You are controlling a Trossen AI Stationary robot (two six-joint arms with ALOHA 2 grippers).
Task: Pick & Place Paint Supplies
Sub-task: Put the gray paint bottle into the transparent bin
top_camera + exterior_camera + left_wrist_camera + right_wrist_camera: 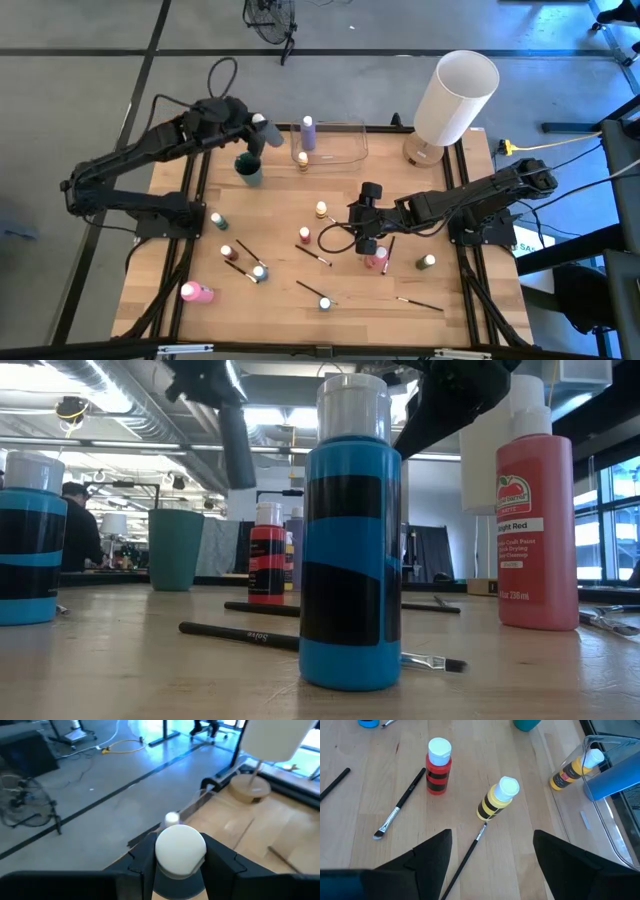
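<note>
**A:** From overhead, where is each tool?

**B:** The left tool (262, 130) is raised over the far left part of the bench (280, 200). It is clamped on a white-capped bottle (259, 123). A green cup (248, 168) stands just below it, and the clear container (335, 143) lies just beside it, with a lilac bottle (307, 132) inside. The right tool (358, 226) is near the middle of the bench with its fingers spread. A yellow bottle (321, 210) and a red bottle (304, 236) stand just ahead of it, and a pink bottle (378, 258) sits right beside it. The white cylinder (455, 98) is well behind it, at the far edge.

**A:** And level with the bench?

**B:** A blue bottle (350, 560) with black bands fills the foreground, with a dark brush (240, 634) lying flat at its foot. Both arms are high in the picture. A greyish bottle body hangs down from the left tool, clear of the wood.

**A:** The left wrist camera?

**B:** The two dark fingers (222, 862) press on either side of the bottle's round white cap, so the grip is narrow and full. The container's edge and the cylinder's wooden foot lie beyond.

**A:** The right wrist camera?

**B:** The fingers (427, 855) stand wide apart and hold nothing. A thin brush (466, 857) lies on the wood in the gap below them. Its tip is next to the yellow bottle, which leans a little. The red bottle is upright to one side of it, and the container wall is on the other side.
</note>
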